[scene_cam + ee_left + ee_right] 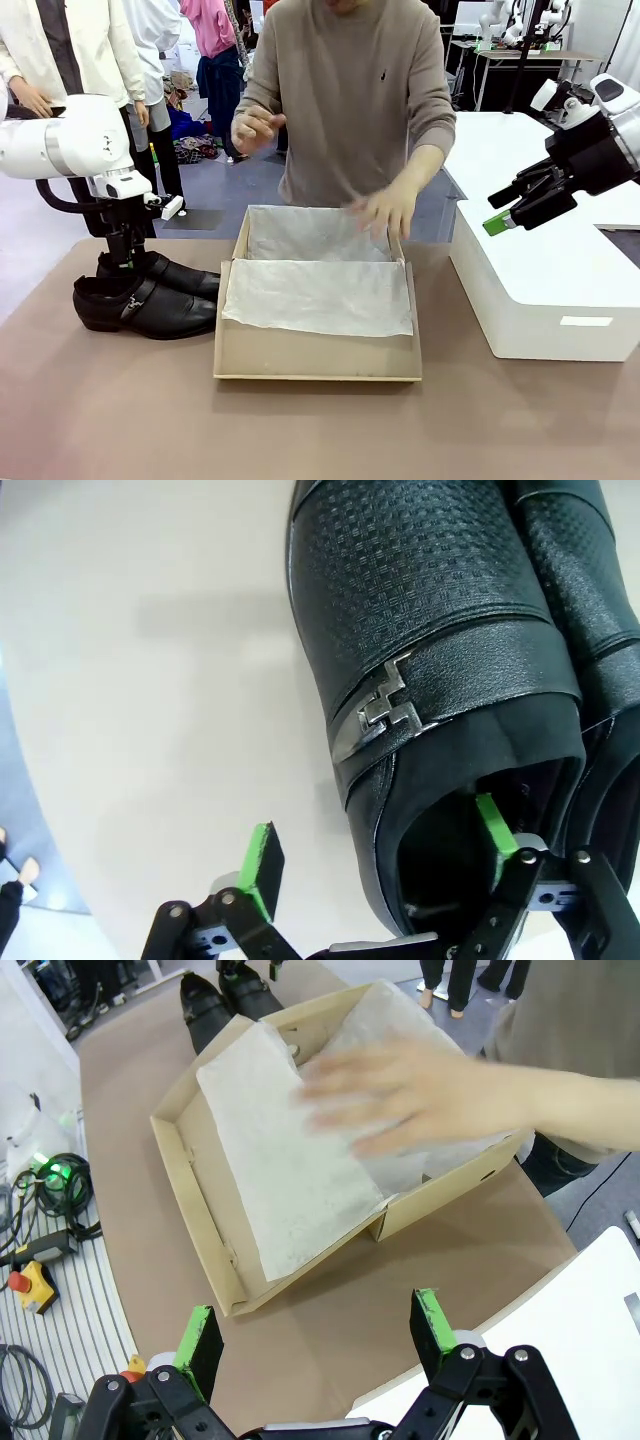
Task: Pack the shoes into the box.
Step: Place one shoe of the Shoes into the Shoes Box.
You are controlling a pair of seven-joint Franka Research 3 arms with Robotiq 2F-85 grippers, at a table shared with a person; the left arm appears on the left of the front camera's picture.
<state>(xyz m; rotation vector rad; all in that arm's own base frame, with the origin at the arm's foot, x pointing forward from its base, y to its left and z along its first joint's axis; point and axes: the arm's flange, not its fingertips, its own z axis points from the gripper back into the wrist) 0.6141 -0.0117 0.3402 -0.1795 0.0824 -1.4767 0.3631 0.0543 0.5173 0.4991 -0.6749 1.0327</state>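
- We can read no text, number or brand name in any view.
- A small pale label (586,321) stands on the front wall of the white box (520,270), in that wall's upper half, toward the right; the box sits at the right edge of the table (120,420). The label looks blank to us, or its print is too small to make out.
- A tiny dark mark (383,75) sits on the chest of the person's sweater (350,110); we cannot tell what it shows.
- The metal buckle (385,712) on the strap of the shoe (420,600) is a stepped geometric shape; we see no letters on it.
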